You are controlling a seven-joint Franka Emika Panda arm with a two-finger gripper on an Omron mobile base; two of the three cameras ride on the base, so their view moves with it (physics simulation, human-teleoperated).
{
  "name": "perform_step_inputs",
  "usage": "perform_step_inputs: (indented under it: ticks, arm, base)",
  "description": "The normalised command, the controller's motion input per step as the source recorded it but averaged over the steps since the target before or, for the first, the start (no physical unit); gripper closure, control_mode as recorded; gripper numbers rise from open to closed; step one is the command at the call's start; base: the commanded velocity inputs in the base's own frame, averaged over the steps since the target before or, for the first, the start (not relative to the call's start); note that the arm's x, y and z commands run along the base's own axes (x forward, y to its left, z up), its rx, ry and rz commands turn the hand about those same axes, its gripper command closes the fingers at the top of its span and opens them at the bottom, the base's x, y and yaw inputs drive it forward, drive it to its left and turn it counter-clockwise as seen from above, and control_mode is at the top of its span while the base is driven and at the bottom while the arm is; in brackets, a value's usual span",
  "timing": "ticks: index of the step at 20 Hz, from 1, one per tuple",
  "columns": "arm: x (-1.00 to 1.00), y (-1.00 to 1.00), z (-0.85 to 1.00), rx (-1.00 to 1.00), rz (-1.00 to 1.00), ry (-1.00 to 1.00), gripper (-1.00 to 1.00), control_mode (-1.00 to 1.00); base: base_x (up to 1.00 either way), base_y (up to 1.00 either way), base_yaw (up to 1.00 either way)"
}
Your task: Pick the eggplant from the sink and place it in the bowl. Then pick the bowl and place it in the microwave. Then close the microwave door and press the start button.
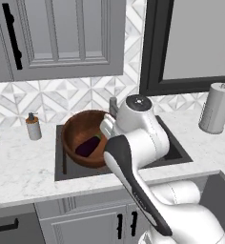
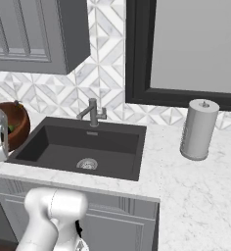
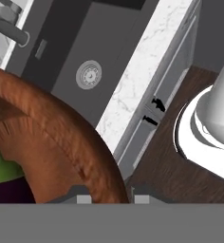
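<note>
Arm bent over sink (image 2: pixel 63 142), pincer (image 3: pixel 113 198) pinching tilted bowl (image 1: pixel 83 136) rim, eggplant (image 1: pixel 88 145) inside

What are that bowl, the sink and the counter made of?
Bowl: looks like reddish-brown wood, glossy, with faint grain streaks. Sink: dark grey and matte, maybe stone composite or coated metal. Counter: pale with grey veins, like polished marble.

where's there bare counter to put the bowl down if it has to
Bare marble lies between the sink and the paper towel roll, and in front of that roll. A strip runs between the soap bottle and the sink's left edge. It is crowded where the gripper holds the bowl, with the eggplant inside.
</note>
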Motion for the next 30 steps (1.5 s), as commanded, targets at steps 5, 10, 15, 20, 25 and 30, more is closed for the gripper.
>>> perform_step_inputs:
  ticks: [5,10,15,20,25,30]
  arm:
    - [-0.09,0.02,-0.01,-0.01,0.02,0.0,1.0,1.0]
    - [0.0,0.0,0.0,0.0,0.0,0.0,1.0,1.0]
    - [0.0,0.0,0.0,0.0,0.0,0.0,1.0,1.0]
    - [0.0,0.0,0.0,0.0,0.0,0.0,1.0,1.0]
    - [0.0,0.0,0.0,0.0,0.0,0.0,1.0,1.0]
    - [0.0,0.0,0.0,0.0,0.0,0.0,1.0,1.0]
  base:
    - [-0.45,0.22,0.1]
    - [-0.69,0.9,0.43]
    - [-0.11,1.0,0.64]
    - [0.0,0.99,0.64]
    - [0.0,0.86,0.67]
    - [-0.13,0.58,0.78]
